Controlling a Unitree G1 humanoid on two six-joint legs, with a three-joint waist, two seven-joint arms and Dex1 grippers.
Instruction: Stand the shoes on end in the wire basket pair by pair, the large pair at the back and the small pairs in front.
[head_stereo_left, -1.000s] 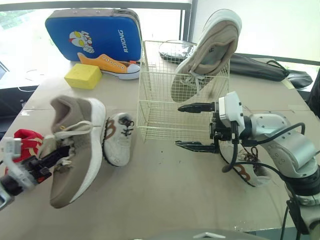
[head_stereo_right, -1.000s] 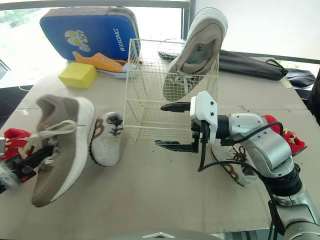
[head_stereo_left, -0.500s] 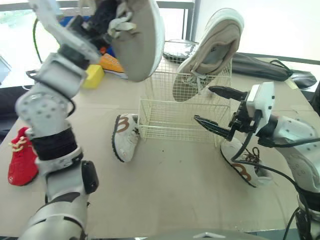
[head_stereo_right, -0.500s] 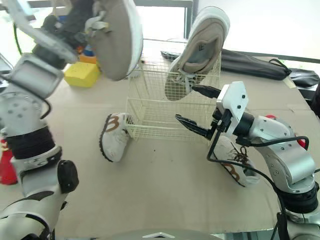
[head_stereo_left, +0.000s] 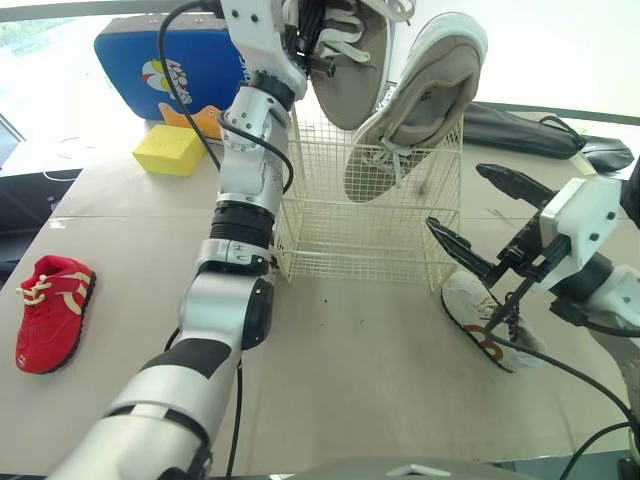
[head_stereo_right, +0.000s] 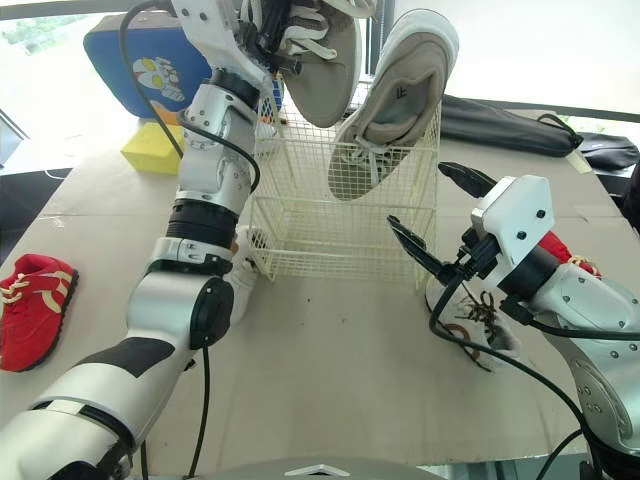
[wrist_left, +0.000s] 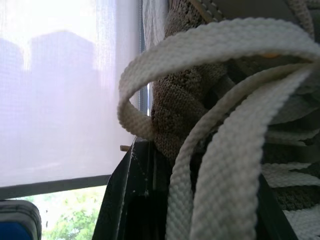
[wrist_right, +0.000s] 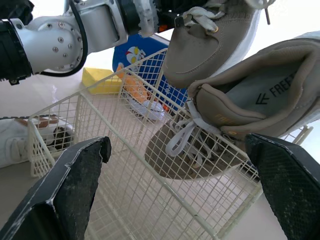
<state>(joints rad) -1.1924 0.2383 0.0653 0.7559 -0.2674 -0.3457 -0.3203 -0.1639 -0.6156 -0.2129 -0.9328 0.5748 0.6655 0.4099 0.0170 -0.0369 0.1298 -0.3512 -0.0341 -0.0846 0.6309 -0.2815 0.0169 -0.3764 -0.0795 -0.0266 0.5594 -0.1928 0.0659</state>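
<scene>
Hard daylight floods in from the far windows (head_stereo_left: 40, 70), blown out to white glare. The counter (head_stereo_left: 350, 380) is evenly bright, its shadows soft and faint. In the left wrist view the shoe (wrist_left: 185, 100) reads dark, backlit.

We see a coated metal wire basket (head_stereo_left: 360, 235). The large shoe (wrist_left: 182, 107) is knit cloth, the desk (head_stereo_left: 380, 380) matt cardboard.

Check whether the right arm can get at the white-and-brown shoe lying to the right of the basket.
Probably yes. The right tool is open and hangs close over the white-and-brown shoe, with nothing lying between them. The wire basket stands beside the path, not across it.
</scene>
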